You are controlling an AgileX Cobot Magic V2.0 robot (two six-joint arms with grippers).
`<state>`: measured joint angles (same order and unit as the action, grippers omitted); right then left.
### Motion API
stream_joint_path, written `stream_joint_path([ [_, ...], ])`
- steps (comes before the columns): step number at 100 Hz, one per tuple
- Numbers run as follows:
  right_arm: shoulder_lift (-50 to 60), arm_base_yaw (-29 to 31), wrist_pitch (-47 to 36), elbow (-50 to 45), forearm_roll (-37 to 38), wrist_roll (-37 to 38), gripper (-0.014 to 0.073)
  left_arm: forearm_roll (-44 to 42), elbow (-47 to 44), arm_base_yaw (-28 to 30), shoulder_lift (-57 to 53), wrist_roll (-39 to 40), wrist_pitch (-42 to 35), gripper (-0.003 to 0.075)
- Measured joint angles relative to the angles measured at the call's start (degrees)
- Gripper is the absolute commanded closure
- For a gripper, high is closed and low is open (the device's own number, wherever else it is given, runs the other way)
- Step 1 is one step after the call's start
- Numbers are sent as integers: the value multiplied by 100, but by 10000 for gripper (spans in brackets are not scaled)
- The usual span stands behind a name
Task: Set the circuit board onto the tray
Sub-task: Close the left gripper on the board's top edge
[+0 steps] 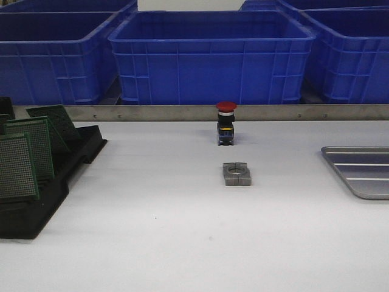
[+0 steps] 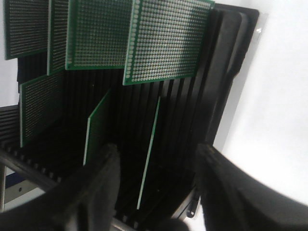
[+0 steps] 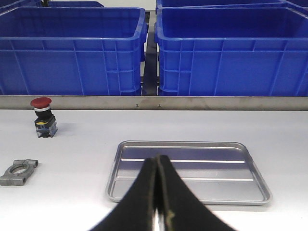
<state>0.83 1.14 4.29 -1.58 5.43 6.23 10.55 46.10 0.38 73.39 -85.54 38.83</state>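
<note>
**Clearance around the tray**

Shallow silver-grey metal tray (image 3: 188,172): bare inside. Left of it stand a red-capped push-button switch (image 1: 226,123) and a grey metal clamp block (image 1: 236,174). Blue plastic crates (image 1: 211,56) wall off the side behind it.

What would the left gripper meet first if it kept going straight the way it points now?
Most likely the thin green circuit board standing edge-on in the black slotted rack. It lies between the open fingers of the left gripper, nearer than the other boards, though depth is hard to judge.
</note>
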Motion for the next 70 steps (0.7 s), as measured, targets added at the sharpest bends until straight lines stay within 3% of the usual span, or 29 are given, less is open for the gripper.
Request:
stream_joint_path([
  [37,0,0,0,0,0,0,654,-26,0,0,974,-22,-435,381],
  [70,0,0,0,0,0,0,654,-452,12,0,1029,-22,-691,679],
])
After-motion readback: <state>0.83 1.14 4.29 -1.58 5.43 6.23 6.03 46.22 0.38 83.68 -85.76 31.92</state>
